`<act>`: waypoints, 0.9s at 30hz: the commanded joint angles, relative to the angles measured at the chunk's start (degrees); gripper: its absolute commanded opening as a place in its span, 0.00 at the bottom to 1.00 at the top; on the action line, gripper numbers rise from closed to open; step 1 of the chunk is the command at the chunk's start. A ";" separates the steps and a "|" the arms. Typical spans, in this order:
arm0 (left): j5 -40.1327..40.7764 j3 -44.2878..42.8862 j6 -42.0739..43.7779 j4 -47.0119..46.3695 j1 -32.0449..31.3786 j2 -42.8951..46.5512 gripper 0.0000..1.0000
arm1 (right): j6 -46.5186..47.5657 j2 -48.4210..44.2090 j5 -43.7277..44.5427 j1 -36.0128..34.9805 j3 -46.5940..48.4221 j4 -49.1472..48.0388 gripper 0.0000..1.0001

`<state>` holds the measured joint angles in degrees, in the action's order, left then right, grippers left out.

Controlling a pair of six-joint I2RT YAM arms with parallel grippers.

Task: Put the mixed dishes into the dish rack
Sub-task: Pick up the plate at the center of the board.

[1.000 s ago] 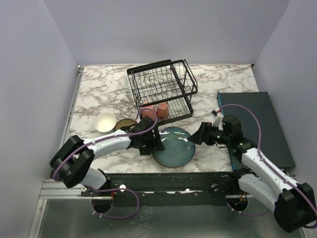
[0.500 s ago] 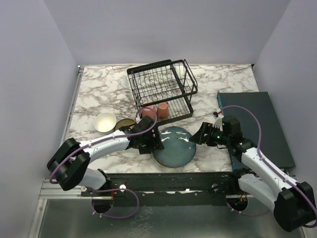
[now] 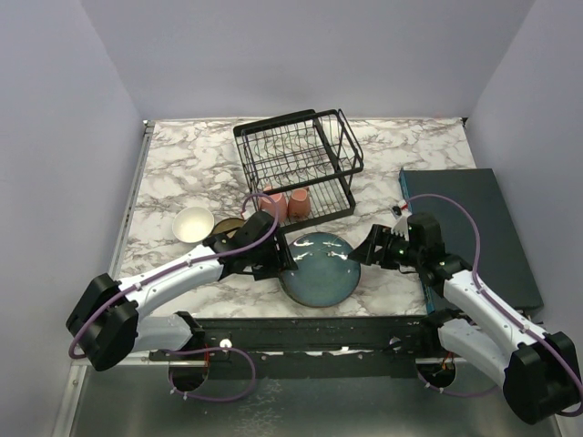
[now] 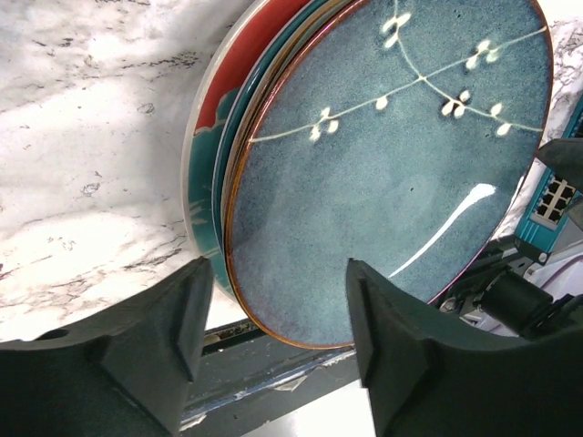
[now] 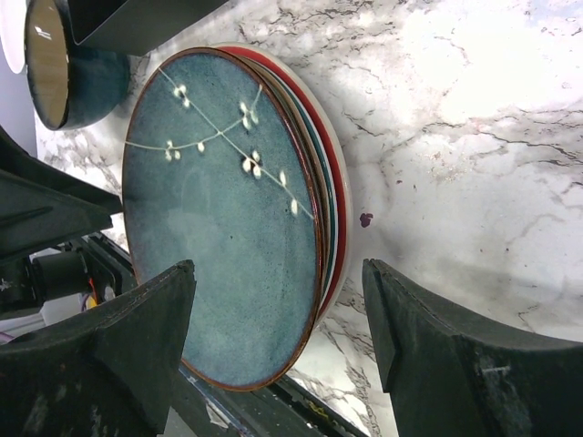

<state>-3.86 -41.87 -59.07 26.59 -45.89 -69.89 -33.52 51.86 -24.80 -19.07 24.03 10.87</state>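
A stack of round plates lies at the table's front middle, with a dark teal-blue plate (image 3: 318, 268) on top and red and white rims under it (image 4: 239, 68). My left gripper (image 3: 282, 261) is open and empty at the stack's left edge, and its jaws straddle the near rim (image 4: 278, 337). My right gripper (image 3: 365, 252) is open and empty just right of the stack, with the rim between its jaws (image 5: 282, 346). The black wire dish rack (image 3: 296, 164) stands behind, with two pink mugs (image 3: 271, 205) (image 3: 299, 202) on its lower tray. A white bowl (image 3: 193, 223) and a dark bowl (image 3: 228, 228) sit to the left.
A dark teal flat slab (image 3: 474, 228) lies along the right side under my right arm. The black base rail (image 3: 310, 332) runs just in front of the plates. The dark bowl (image 5: 73, 64) is close to the stack's left side.
My left arm has stretched out lower and further left, while its gripper stays at the stack's left edge. The right gripper has dipped and turned slightly beside the plates.
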 commanded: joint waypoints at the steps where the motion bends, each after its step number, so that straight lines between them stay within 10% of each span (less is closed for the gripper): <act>1: -0.45 0.94 0.75 1.34 -0.20 0.54 0.60 | -0.82 0.41 1.76 -0.27 -1.00 1.44 0.79; 27: 3.37 5.49 0.56 1.62 -0.25 2.48 0.12 | -2.56 1.13 -0.08 -0.24 -2.59 -0.72 0.75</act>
<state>-3.29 -38.04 -58.89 26.83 -45.89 -68.25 -35.38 52.25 -23.81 -19.07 22.59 10.96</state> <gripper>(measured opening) 0.158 0.761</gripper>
